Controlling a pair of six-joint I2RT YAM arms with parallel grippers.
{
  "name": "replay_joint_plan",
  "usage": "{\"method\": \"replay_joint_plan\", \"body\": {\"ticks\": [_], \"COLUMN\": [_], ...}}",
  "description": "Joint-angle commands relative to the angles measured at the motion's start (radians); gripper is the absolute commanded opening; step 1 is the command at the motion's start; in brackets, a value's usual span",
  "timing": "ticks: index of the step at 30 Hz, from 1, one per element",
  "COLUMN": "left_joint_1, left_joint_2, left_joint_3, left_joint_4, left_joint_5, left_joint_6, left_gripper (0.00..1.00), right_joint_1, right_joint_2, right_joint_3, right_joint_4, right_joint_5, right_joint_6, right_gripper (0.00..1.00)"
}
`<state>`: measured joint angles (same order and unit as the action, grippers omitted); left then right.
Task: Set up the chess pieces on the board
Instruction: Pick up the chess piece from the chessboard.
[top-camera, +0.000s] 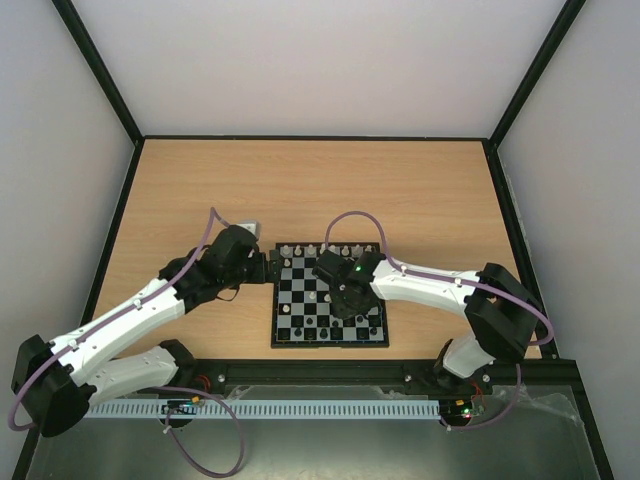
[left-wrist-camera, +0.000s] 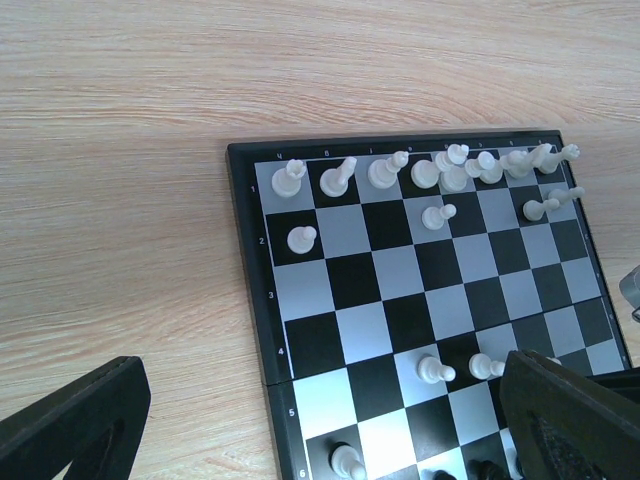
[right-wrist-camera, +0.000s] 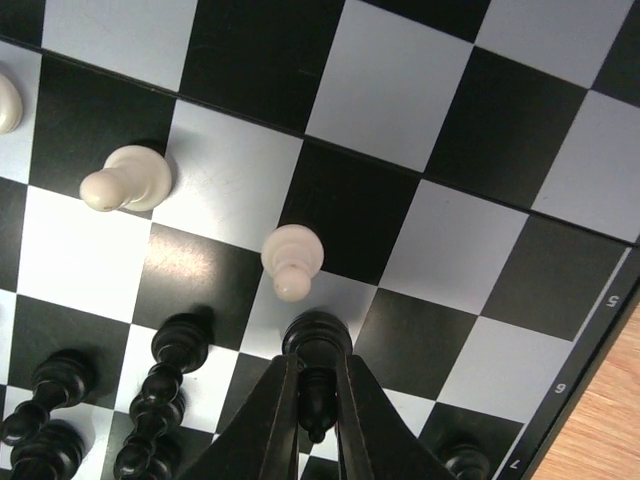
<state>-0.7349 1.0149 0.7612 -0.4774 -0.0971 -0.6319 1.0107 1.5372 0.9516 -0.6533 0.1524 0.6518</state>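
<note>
Your left gripper (top-camera: 263, 268) rests with its jaws spread wide and holds nothing. The left edge of the board (top-camera: 330, 343) is just in front of it. I think it is parked there so that it does not disturb the other arm. Ahead of it and to its right, along the board's far edge, stands a row of white pieces (left-wrist-camera: 430, 172). Some overlap in the view, so I cannot count them surely. Its wrist view also cuts off the rows nearest to its fingers.

Your right gripper (right-wrist-camera: 315, 365) is over the middle of the board. Its fingers are pressed together on a black piece (right-wrist-camera: 316, 338) and pinch it just under the round head, probably because this narrow part gives the safest hold. A white pawn (right-wrist-camera: 292, 260) stands just ahead of the tips, almost touching the held piece, so take care with it. More black pieces (right-wrist-camera: 165, 385) crowd to the left of the fingers. The foot of the held piece shows just ahead of the fingers, but I cannot tell if it stands on its square or is lifted. In the top view the arm covers this place.
</note>
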Motion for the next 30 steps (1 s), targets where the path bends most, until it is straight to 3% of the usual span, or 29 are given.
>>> {"method": "replay_joint_plan", "body": {"ticks": [1,30], "left_joint_1": [-0.004,-0.004], "left_joint_2": [0.011,-0.002], "left_joint_3": [-0.002,-0.002], "left_joint_4": [0.019,0.026], "left_joint_5": [0.008,-0.015], "left_joint_6": [0.020,0.014], "left_gripper": [0.99,0.99], "right_joint_1": [0.001,-0.024], "right_joint_2": [-0.028,-0.179], "right_joint_3": [0.018,0.106], "right_joint_4": [-0.072,-0.193], "right_joint_5": [0.051,0.082], "right_joint_6": [0.006,-0.043], "right_gripper": [0.09,0.07]}}
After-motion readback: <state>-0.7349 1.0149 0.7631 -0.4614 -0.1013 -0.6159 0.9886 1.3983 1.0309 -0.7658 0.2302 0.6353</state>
